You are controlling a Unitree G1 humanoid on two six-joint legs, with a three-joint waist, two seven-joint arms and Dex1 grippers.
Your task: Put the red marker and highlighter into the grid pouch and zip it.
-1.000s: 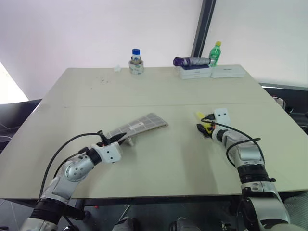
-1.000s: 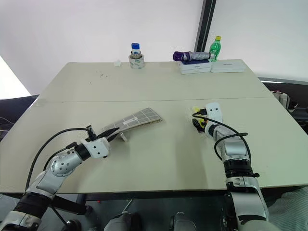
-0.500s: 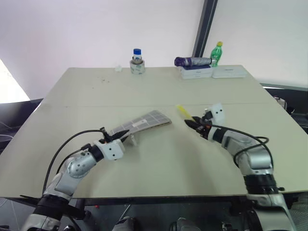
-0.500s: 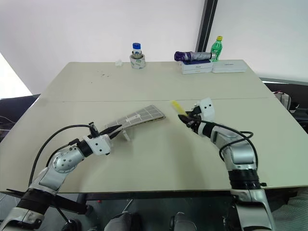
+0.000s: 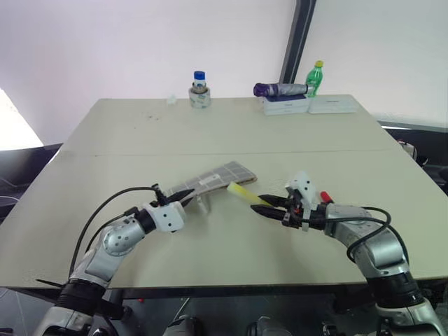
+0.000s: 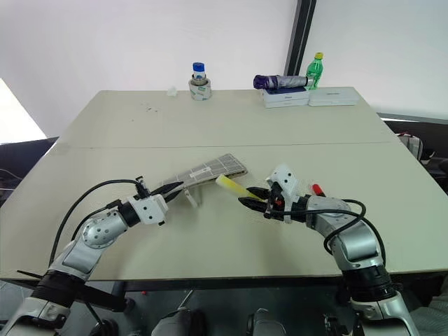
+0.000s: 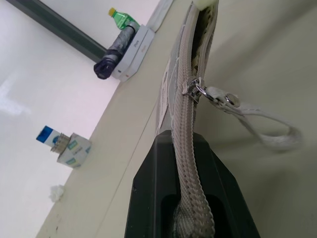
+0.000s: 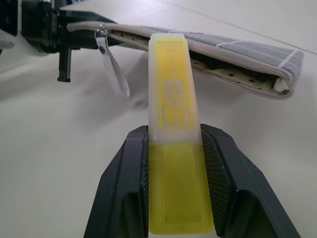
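The right gripper, low and right of centre in the left eye view, was clamped on the short, stubby yellow highlighter, its free end aimed at the flat grey grid-lined fabric pouch at mid-frame. The left gripper pinched shut on the pouch's zipper edge, holding the mouth partly open. The slim red marker lay on the table just behind the right wrist. The step appeared to be inserting the highlighter; next, its tip needed lining up with the slot and pushing in.

Right pincer clamps a yellow highlighter between two black fingers, its tip at the open zipper edge of the grey grid pouch; the left pincer holds the pouch's far end above the pale desk
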